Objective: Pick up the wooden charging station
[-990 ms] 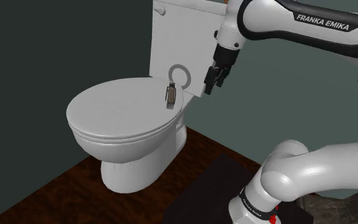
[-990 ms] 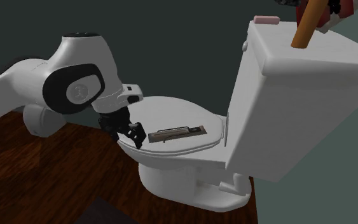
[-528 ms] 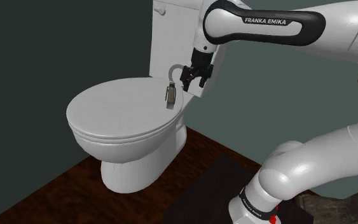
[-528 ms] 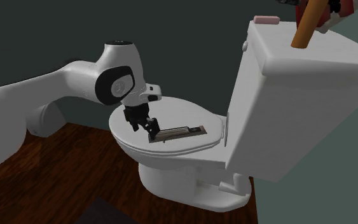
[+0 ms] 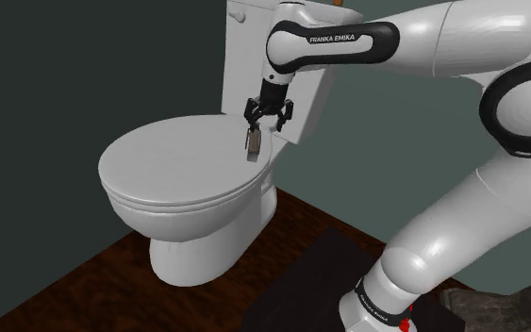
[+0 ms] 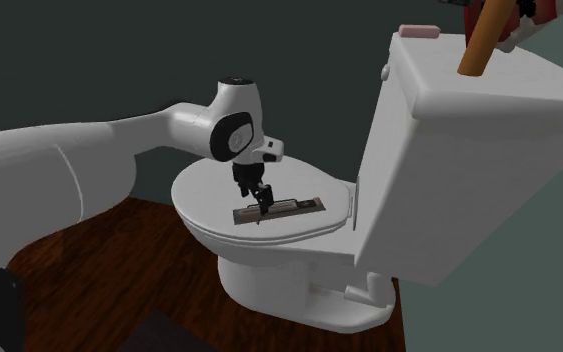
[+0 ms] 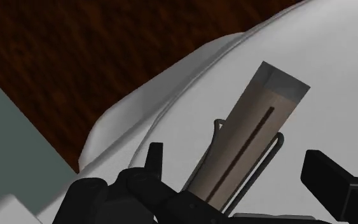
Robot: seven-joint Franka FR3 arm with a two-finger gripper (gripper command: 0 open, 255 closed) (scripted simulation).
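The charging station [image 5: 253,141] is a narrow brown-grey slab with a dark slot and a thin wire frame. It lies on the closed white toilet lid [image 5: 164,165], near the hinge end. In the second exterior view the station [image 6: 291,207] rests flat on the lid [image 6: 209,185]. My black gripper [image 5: 267,120] hangs just above one end of it, open. In the wrist view the station [image 7: 254,133] runs between the two spread fingers [image 7: 327,178] of the gripper [image 7: 240,167], and neither finger touches it. The gripper [image 6: 259,203] also shows at the slab's near end.
The white cistern [image 6: 469,170] rises right behind the lid, with a pink object [image 6: 416,31] and an orange-brown handle [image 6: 481,40] on top. Dark wooden floor [image 5: 93,283] surrounds the toilet bowl [image 5: 197,255]. A dark mat [image 5: 310,283] lies by my stand.
The arm has swung from beside the cistern toward the shoulder view's left and come down over the lid. The gripper now straddles the station, which has not moved.
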